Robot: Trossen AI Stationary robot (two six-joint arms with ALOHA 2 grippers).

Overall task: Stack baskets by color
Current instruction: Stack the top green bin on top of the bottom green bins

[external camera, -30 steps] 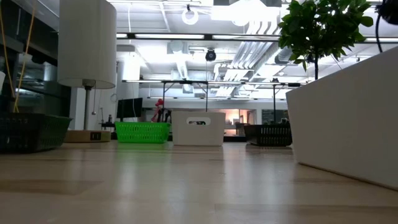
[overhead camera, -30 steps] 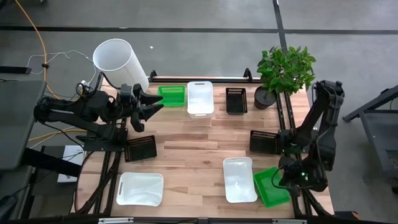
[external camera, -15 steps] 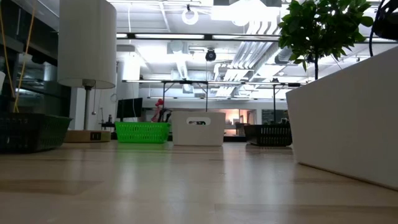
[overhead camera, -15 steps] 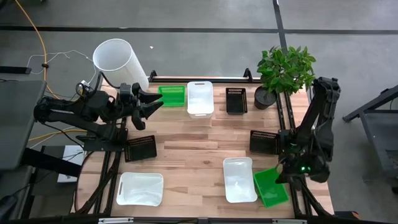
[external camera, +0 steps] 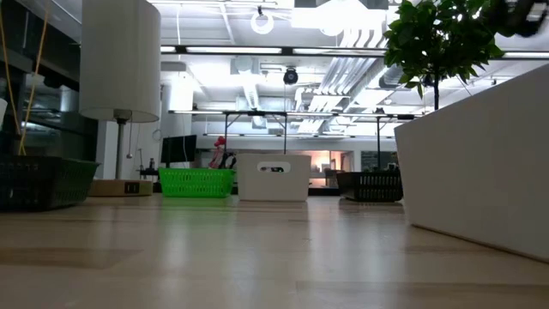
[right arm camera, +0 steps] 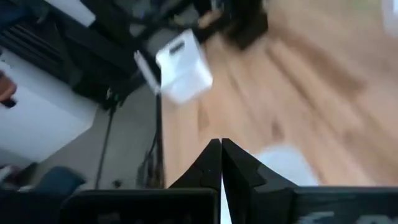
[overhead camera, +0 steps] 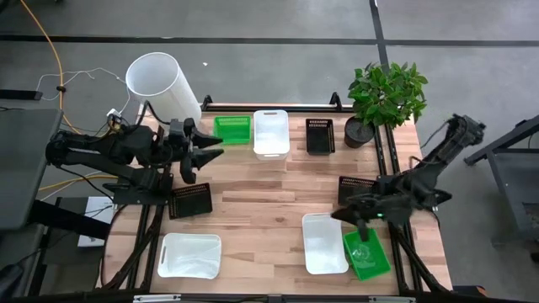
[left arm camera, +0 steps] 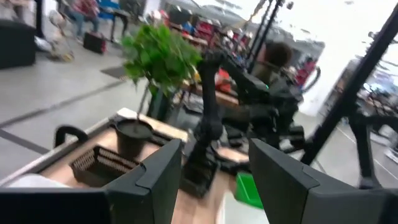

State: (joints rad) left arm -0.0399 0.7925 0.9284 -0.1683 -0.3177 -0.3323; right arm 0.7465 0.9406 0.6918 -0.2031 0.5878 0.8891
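The baskets lie spread over the wooden table. At the far edge sit a green basket (overhead camera: 232,129), a white basket (overhead camera: 271,132) and a black basket (overhead camera: 320,135). A second green basket (overhead camera: 366,255) and a white one (overhead camera: 324,242) rest on their bottoms near the right front. Another white one (overhead camera: 189,255) lies at the left front. Two more black baskets (overhead camera: 189,200) (overhead camera: 358,189) sit mid-table. My right gripper (overhead camera: 338,214) hangs shut and empty above the table, by the front-right white basket's far end. My left gripper (overhead camera: 205,151) is open and raised at the far left.
A tall white cylinder (overhead camera: 164,84) stands at the far left corner and a potted plant (overhead camera: 386,97) at the far right. My right arm (overhead camera: 421,177) reaches across the right black basket. Bare wood (overhead camera: 261,202) lies in the table's middle.
My right gripper has swung from above the front-right green basket toward the table's middle, rising a little and turning level, and has stayed shut. The green basket remains where it lay. My left gripper has tipped slightly in place.
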